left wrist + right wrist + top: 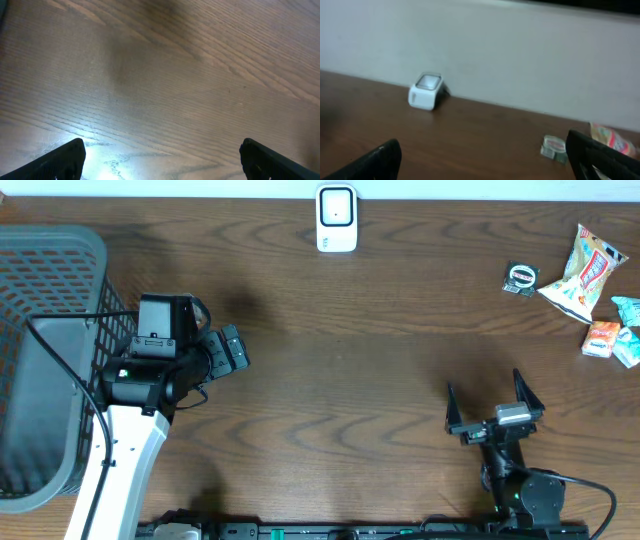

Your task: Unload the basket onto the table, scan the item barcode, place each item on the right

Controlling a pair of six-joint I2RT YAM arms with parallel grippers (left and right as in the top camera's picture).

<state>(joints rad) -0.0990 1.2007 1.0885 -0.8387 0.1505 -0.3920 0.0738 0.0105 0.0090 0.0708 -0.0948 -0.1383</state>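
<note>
**A:** Where's the item rn?

**B:** In a cluster by the desk's far-right corner. There's a snack bag, w/ a small dark packet just left of it. An orange sachet and teal sachets sit a bit nearer along the right edge. Can't tell which one is meant, and none is held.

**A:** Scanner?

**B:** The white scanner is mid far edge, well apart from the cluster.

**A:** Arms?

**B:** The right gripper is by the near edge, right of centre. Jaws are spread wide w/ nothing between them. The left gripper is on the left side beside the grey basket. It's spread wide too, and its wrist view shows only bare wood.

**A:** What could go wrong?

**B:** A few things, imo.
- The sachets touch or nearly touch, so a wide grab could pinch two or nudge one off the right edge.
- The snack bag is puffy and crinkly, so it prob slips or folds in the grip.
- No barcode is visible from here. If it ends up facing away from the scanner or under a finger, there's no read.
- It's a long carry to the far edge, so a loose hold could drop the item en route.
</note>
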